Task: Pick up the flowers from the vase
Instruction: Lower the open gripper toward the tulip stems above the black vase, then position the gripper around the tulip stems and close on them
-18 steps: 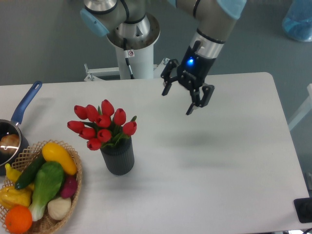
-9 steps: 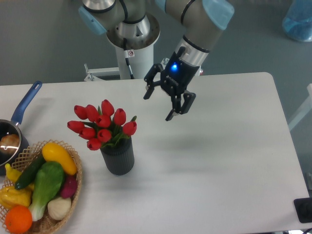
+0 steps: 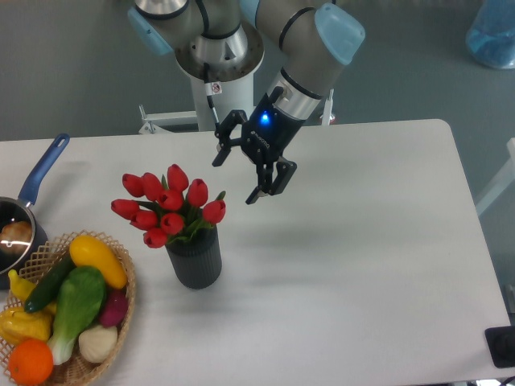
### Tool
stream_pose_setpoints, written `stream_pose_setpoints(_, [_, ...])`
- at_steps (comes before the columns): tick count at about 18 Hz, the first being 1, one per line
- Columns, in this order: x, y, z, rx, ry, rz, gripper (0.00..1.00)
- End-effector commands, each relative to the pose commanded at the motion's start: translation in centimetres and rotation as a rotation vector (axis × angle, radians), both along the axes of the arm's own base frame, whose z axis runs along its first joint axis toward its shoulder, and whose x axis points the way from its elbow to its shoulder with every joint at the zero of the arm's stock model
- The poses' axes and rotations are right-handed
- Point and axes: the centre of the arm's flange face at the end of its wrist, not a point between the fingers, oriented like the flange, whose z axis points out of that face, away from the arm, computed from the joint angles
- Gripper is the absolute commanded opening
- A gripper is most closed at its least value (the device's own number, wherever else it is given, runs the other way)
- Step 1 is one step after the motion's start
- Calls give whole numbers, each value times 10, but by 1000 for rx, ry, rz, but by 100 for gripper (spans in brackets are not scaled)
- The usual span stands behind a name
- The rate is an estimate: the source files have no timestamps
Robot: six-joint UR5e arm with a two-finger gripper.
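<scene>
One arm, so no choice of side: gripper (image 3: 239,175) hangs above the worktop (image 3: 362,241) with jaws spread open, holding nothing. Flowers (image 3: 170,205) sit upright in the vase (image 3: 195,257), lower-left of the jaws in view, near but not touching. Bunch axis runs roughly vertical, buds fanned on top. My read: the approach must shift left and down to straddle the stems.

A basket (image 3: 121,310) of fruit and vegetables sits at the lower left, a blue-handled pot (image 3: 22,217) behind it.
</scene>
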Motion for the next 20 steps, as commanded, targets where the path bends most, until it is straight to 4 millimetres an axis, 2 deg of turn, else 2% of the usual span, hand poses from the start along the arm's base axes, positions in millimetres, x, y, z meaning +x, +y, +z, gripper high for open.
stream_pose_setpoints(4, [8,14,-8,-14,-27,-19,100])
stream_pose_setpoints(10, [-1,28,-18,47,-74,-18,100])
stream_pose_setpoints(15, [1,38,-26,79,-101,-31,100])
stream_pose_setpoints(20, [9,46,-28,93,-121,-49,100])
